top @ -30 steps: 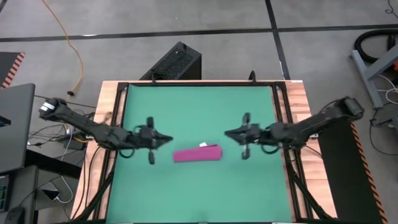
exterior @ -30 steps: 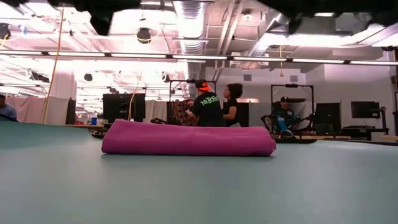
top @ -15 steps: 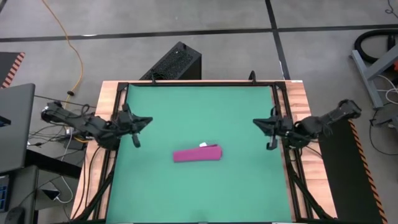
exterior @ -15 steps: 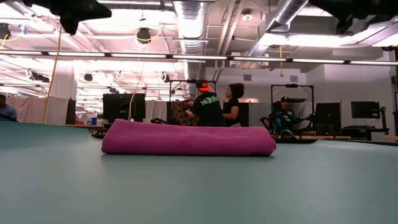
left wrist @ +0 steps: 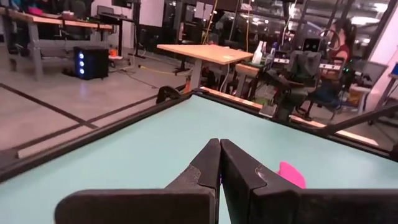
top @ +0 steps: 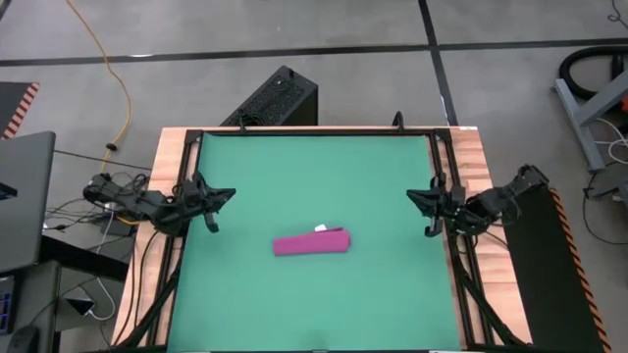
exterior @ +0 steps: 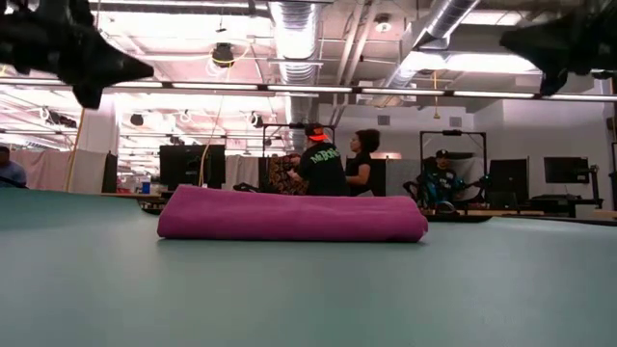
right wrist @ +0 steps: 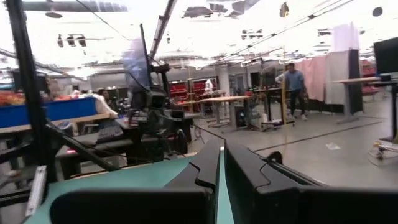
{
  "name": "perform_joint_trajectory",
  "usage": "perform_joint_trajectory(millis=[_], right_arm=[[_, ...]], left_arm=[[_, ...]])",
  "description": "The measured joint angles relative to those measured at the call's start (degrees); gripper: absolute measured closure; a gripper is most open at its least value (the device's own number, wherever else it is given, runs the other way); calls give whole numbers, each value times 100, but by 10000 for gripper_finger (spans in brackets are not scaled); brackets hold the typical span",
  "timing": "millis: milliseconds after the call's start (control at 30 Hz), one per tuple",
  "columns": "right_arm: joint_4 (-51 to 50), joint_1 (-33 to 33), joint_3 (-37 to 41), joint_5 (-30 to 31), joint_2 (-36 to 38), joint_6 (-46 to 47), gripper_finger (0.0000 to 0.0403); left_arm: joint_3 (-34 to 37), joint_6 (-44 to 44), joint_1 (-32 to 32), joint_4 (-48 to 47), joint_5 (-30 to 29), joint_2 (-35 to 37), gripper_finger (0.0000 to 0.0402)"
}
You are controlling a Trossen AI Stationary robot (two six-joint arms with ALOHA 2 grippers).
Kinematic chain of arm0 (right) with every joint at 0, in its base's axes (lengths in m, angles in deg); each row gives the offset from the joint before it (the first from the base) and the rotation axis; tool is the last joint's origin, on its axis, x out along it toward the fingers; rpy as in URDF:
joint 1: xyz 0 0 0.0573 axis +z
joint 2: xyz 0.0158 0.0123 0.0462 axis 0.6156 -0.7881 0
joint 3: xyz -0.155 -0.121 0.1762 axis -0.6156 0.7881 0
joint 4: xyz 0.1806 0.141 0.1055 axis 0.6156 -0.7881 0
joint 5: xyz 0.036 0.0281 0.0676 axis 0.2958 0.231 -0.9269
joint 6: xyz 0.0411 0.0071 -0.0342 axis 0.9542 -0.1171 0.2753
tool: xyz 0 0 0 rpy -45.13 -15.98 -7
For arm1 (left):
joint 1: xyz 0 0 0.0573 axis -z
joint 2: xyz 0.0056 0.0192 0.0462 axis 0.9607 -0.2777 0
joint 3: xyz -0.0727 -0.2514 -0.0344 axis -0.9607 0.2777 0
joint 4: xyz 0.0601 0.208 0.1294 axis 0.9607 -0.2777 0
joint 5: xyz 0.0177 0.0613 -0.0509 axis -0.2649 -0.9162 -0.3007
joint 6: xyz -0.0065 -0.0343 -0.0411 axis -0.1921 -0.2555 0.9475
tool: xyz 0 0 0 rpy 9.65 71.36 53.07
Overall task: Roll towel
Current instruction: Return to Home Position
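The towel point(top: 311, 243) is a magenta-purple roll lying on its side near the middle of the green mat point(top: 314, 167), with its small white tag point(top: 321, 228) at its far edge. In the low view the towel point(exterior: 291, 215) shows as a long, low roll. My left gripper point(top: 232, 195) hovers shut at the mat's left edge, pointing toward the table's right. My right gripper point(top: 408, 194) hovers slightly open at the mat's right edge, pointing toward the table's left. Both are well clear of the towel. In the left wrist view the shut left gripper point(left wrist: 219, 148) stands left of one end of the towel point(left wrist: 292, 174).
A black frame rail point(top: 186, 186) runs around the mat on the wooden table top point(top: 469, 147). A black box point(top: 278, 98) stands on the floor beyond the far edge. Cables and a laptop point(top: 25, 196) lie left of the table. People stand in the room behind point(exterior: 328, 164).
Both grippers have drawn back from the towel's ends, the left toward the table's left edge and the right toward its right edge, each also a little toward the far edge. The left stayed shut and the right slightly open. The towel has kept still, rolled up on the mat.
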Motion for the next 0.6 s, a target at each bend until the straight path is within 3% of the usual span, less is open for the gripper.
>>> perform_joint_trajectory(millis=[100, 333, 600], right_arm=[[-127, 1, 130, 95, 194, 64, 356], [-684, 1, 130, 83, 175, 478, 356], [-1749, -1, 132, 44, 173, 1051, 356]], left_arm=[[323, 11, 0, 117, -9, 319, 401], [796, 168, 0, 372, -127, 264, 402], [836, 69, 2, 530, -28, 234, 401]])
